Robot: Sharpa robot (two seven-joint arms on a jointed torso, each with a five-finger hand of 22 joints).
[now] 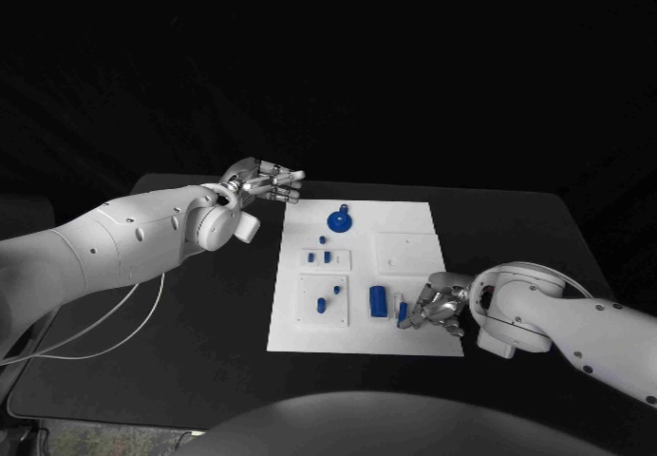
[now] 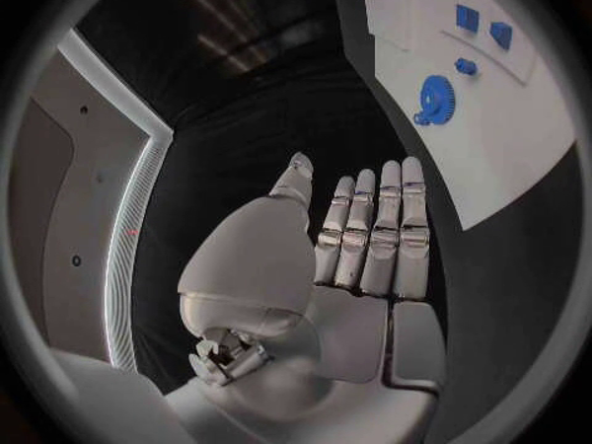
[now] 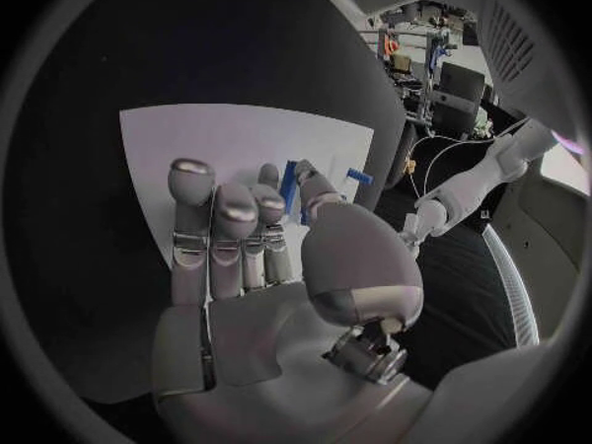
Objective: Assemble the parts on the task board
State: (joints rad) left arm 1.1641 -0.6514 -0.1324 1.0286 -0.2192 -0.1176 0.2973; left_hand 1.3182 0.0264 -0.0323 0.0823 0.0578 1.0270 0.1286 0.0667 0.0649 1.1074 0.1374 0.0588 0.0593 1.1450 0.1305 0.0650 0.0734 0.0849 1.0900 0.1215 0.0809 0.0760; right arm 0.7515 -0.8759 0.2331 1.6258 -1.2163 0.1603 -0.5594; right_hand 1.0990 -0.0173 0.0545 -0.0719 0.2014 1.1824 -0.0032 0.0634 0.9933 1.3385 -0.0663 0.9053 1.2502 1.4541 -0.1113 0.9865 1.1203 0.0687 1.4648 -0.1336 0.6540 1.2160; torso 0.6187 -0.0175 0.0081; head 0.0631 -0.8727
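The white task board [image 1: 411,228] lies in the middle of the black table. On it sit a blue gear [image 1: 338,222], small blue pieces [image 1: 323,255] in recessed squares, and a blue cylinder [image 1: 377,300]. My right hand [image 1: 439,306] rests over the board's near right corner. Its thumb and a finger pinch a thin blue pin [image 3: 289,184], which stands upright at the fingertips [image 3: 269,199]. My left hand [image 1: 264,182] hovers off the board's far left corner, fingers straight and together, holding nothing. The left wrist view shows the gear [image 2: 434,97] beyond that hand [image 2: 364,257].
A white cable [image 1: 117,328] loops over the table on the left, under my left arm. The table's right edge [image 1: 582,247] lies close behind my right arm. Another blue piece [image 3: 359,177] lies on the board [image 3: 210,133] beyond my right hand [image 3: 284,266].
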